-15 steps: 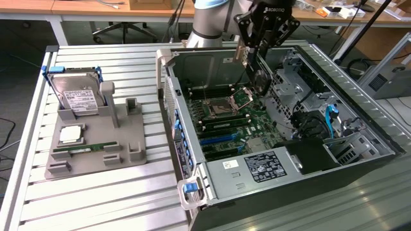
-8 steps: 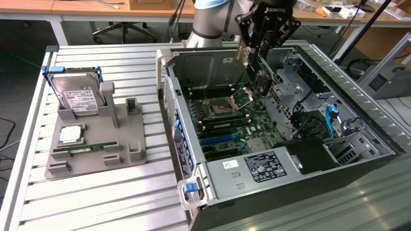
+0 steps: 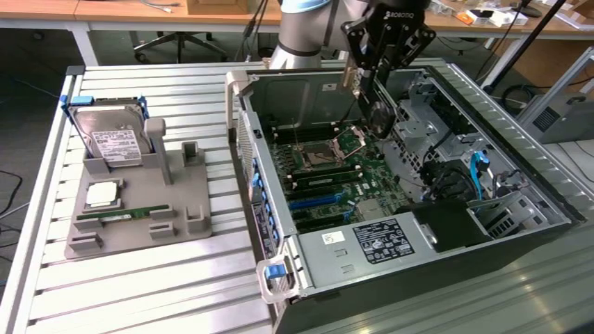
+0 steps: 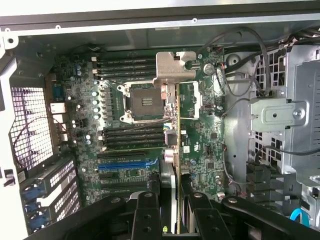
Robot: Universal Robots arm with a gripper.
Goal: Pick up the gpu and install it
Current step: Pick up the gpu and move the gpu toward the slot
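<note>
The slatted table (image 3: 139,76) carries the open computer case (image 3: 519,132), lying on its side toward the exterior view's right. My arm (image 3: 302,28) comes in from the far edge of the table. The wrist is turned so my gripper (image 3: 369,73) points down into the case, above the far part of the motherboard (image 3: 325,181).

My fingers are clamped on the gpu (image 3: 374,111), one on each flat side, and it hangs on edge. I cannot tell whether its lower edge touches the board.

The exterior view takes in what lies outside the case. A grey holder (image 3: 186,209) sits on the exterior view's left, well apart from the case. A hard drive (image 3: 110,139) is propped in it, and a RAM stick (image 3: 121,216) lies in a groove.

The wrist view looks along the card. There the gpu (image 4: 177,140) is a thin edge running out from between my fingers (image 4: 145,215). Its silver bracket (image 4: 175,67) is at the far end, just beside the processor socket (image 4: 145,102). A blue slot (image 4: 127,164) lies nearer my fingers.
</note>
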